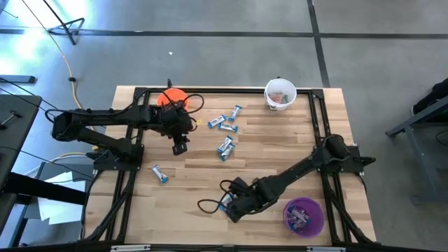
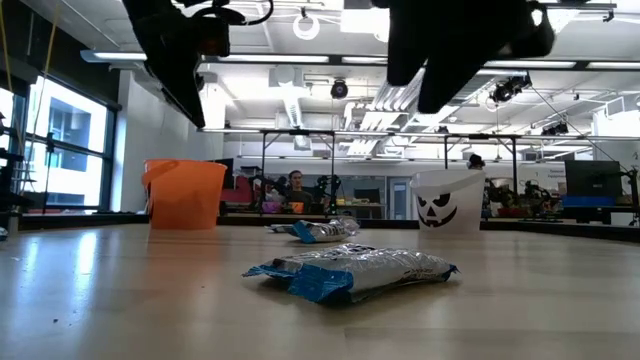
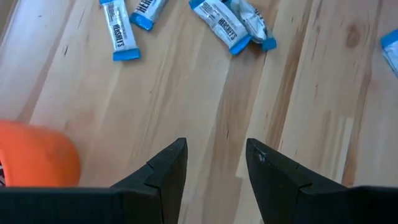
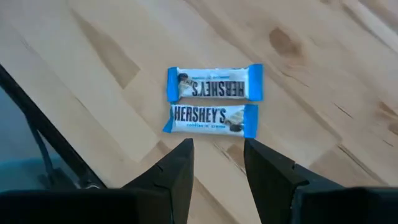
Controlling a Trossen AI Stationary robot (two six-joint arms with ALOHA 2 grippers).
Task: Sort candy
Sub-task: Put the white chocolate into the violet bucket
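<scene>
Blue-and-white wrapped candy lies flat on the wooden table. Two pieces [image 4: 214,84] [image 4: 211,119] lie side by side near the front edge, just ahead of my right gripper [image 4: 217,152], which hangs open above them, pointing steeply down, touching nothing. In the high view this gripper [image 1: 225,205] is left of the purple cup [image 1: 303,215]. My left gripper [image 3: 214,162] is open over bare wood beside the orange cup [image 3: 37,155]; several candies [image 3: 221,25] [image 3: 118,34] lie beyond it. One single piece [image 1: 160,173] lies at the near left.
The orange cup [image 1: 170,98] stands at the far left, the white cup [image 1: 280,93] with pieces inside at the far right, and the purple cup holds some pieces at the near right. A loose cluster of candy [image 1: 224,124] lies mid-table. Black frame rails [image 1: 133,140] run along the table's sides.
</scene>
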